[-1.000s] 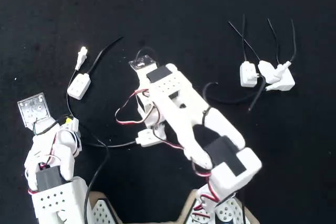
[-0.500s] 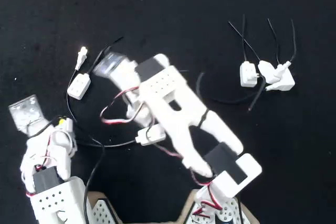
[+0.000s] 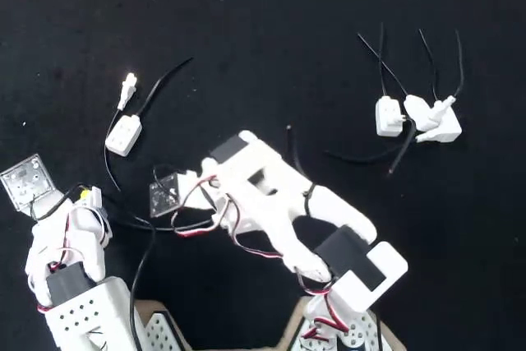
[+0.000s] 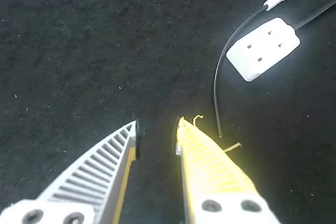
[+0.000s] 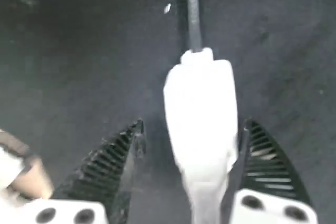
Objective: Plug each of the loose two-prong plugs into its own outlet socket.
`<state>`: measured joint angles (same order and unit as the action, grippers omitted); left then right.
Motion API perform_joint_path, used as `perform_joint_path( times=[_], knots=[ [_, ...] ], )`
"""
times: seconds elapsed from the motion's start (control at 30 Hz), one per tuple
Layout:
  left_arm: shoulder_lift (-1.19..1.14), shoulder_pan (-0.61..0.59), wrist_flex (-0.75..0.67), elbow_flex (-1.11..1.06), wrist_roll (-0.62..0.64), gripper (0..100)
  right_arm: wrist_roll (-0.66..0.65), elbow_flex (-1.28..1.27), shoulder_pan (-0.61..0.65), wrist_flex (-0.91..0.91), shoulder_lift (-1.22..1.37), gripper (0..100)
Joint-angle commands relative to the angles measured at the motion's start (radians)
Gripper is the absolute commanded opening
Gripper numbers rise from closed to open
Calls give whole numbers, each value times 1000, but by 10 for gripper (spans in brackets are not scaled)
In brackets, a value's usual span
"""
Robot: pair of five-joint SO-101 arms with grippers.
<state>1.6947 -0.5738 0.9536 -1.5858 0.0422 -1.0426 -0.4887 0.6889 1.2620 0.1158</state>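
Nearest the bases, the left gripper (image 4: 157,124) hangs over bare table (image 3: 271,39) at the left edge. Its jaws stand a narrow gap apart with nothing between them. The right arm (image 3: 279,195) is folded across to the left, and the right gripper (image 5: 194,124) sits low over the first plug (image 5: 199,93). Its jaws are spread wide; the plug lies between them, close against one finger and clear of the other, so it is bracketed but not clamped. Its cable (image 5: 193,14) runs straight away from the gripper.

Beyond the left gripper lies an outlet (image 3: 123,134), its slots empty in the left wrist view. Just past it is a second plug (image 3: 127,88), loose and apart from the outlet. Farthest off, on the right, a small block (image 3: 388,115) and a white pair (image 3: 436,122) lie side by side, with thin cables running off them. That pair looks joined, though I cannot tell whether it is fully seated.

As I judge it, the job is at most partly done: only the far right may be finished, and two plugs are loose. The first plug needs gripping, carrying to a socket and its prongs lining up with the slots, and the second plug needs the same after it
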Motion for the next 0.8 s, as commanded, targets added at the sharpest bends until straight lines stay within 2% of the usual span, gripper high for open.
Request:
perform_joint_path(
  times=[0.0, 0.07, 0.13, 0.2, 0.27, 0.33, 0.53, 0.6, 0.77],
  knots=[
    [5, -10, -20, 56, 2, 130, -12, -84, -48, -199, -56, 267],
    [5, -10, -20, 56, 2, 130, -11, -101, -64, -219, -56, 187],
    [5, -10, -20, 56, 2, 130, -9, -97, -84, -218, -54, 8],
    [5, -10, -20, 56, 2, 130, 37, -93, -133, -206, -67, 47],
    [5, -10, -20, 56, 2, 130, 132, -36, -183, -149, -93, 5],
    [5, -10, -20, 56, 2, 130, 229, 54, -255, -78, -131, 10],
    [5, -10, -20, 56, 2, 130, 717, 389, -531, 103, -111, 11],
    [5, -8, -20, 56, 2, 130, 783, 496, -626, 143, -44, 11],
    [5, -8, -20, 56, 2, 130, 818, 750, -775, 193, 174, 11]
  ],
)
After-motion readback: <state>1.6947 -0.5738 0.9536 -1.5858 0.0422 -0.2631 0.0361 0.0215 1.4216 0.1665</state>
